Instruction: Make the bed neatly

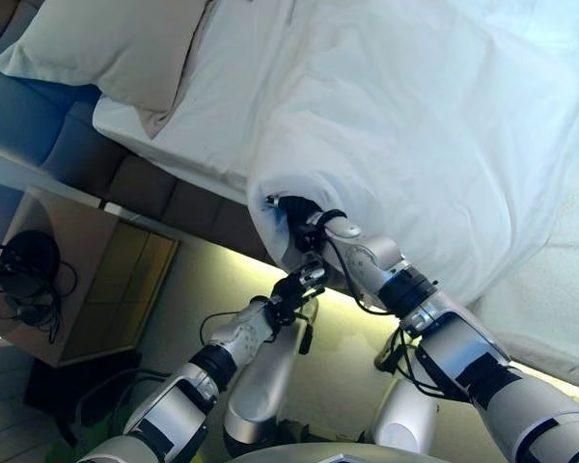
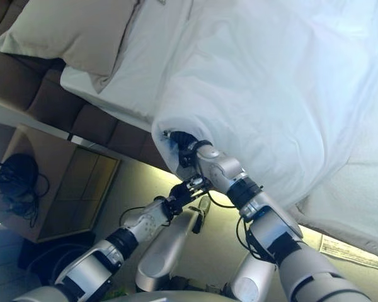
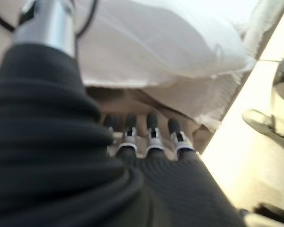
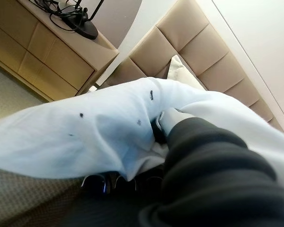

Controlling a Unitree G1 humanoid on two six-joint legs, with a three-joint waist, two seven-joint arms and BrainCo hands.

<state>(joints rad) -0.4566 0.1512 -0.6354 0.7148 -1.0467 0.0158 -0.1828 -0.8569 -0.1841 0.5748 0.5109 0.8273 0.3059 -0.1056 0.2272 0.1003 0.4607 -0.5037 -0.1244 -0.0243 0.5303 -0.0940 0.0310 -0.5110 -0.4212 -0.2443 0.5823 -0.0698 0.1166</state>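
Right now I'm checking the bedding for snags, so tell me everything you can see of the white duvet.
The white duvet is soft, creased cloth spread over most of the bed. Its near corner hangs bunched off the bed's side, draped over the right hand, whose fingers are hidden in the folds. The right wrist view shows small dark marks along its edge. The beige pillow lies apart from it, near the headboard. The left hand hangs below, not touching.
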